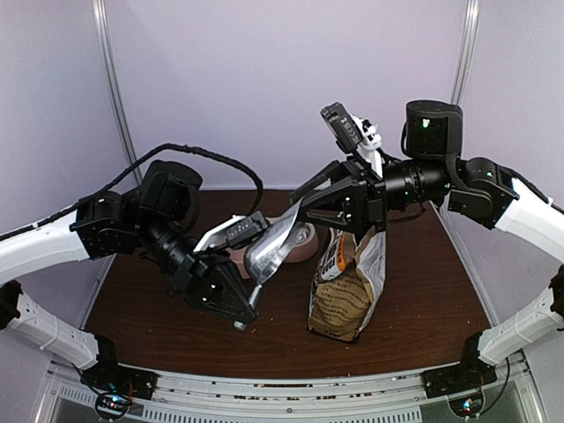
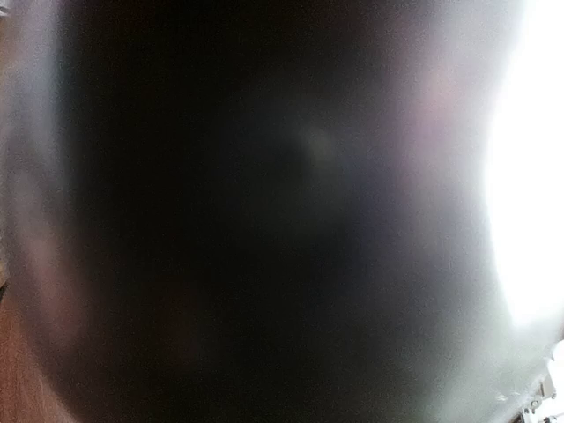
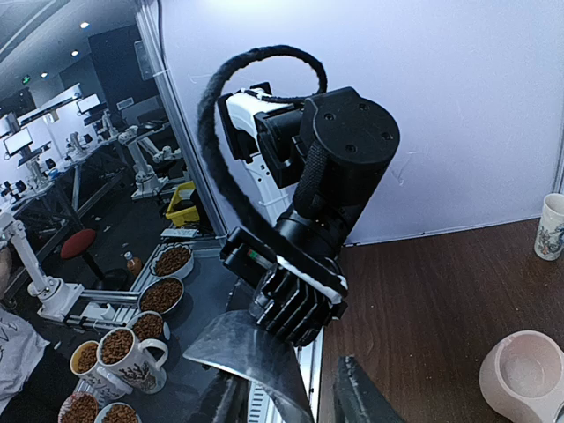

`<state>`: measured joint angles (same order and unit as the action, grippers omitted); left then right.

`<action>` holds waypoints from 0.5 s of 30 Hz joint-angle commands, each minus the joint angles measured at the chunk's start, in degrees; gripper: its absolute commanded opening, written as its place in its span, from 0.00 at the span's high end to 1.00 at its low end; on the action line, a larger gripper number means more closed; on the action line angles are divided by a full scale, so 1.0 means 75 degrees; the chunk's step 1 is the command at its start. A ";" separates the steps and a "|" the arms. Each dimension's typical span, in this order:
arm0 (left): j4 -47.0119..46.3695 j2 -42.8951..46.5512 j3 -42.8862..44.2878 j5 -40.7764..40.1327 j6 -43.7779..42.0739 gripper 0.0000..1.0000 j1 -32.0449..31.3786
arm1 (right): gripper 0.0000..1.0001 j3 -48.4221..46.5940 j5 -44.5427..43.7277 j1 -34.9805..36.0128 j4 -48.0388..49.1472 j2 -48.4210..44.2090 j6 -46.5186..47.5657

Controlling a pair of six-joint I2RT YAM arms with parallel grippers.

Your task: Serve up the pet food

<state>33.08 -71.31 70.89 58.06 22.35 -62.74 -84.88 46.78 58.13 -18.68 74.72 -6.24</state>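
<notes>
Top external: shows left gripper [image 1: 249, 301] pinched shut on the handle of a clear scoop; the paper bag [image 1: 348, 295] stands upright on the table [image 1: 423, 300]. Shows right gripper [image 1: 300, 204] at the scoop's tip, pink bowl [image 1: 306, 240] just behind. Finds at most crumbs of pet food in sight; judge the rest inside the bag.

Left wrist: gives only dark blur and glare; lens probably blocked by the scoop.

Right wrist: shows own fingers [image 3: 361, 397] apart at the bottom edge, scoop's rim between them, not clenched on it yet. Shows bowl empty.

Step in hand, judged: passing the scoop to the right gripper. Close fully on the rim opposite the left pinch, then open the left gripper, keep the bag upright against spills.

Cannot make out pad-to-scoop contact, cut off by the frame; cannot see the bag's contents.
</notes>
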 commanded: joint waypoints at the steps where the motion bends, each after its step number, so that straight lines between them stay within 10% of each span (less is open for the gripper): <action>1: -0.0219 -0.0087 0.0110 0.0309 -0.0085 1.00 -0.0044 | 0.70 -0.0192 0.0592 0.0032 0.0088 0.0029 -0.0114; 15: -0.0773 -0.0083 -0.0136 -0.0307 0.0084 1.00 -0.0014 | 1.00 0.0686 0.0400 0.0025 0.0188 -0.0679 -0.0437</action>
<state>30.89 -71.68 70.59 59.24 22.22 -63.24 -81.82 49.74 57.84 -17.96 72.51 -6.85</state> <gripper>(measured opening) 0.106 0.041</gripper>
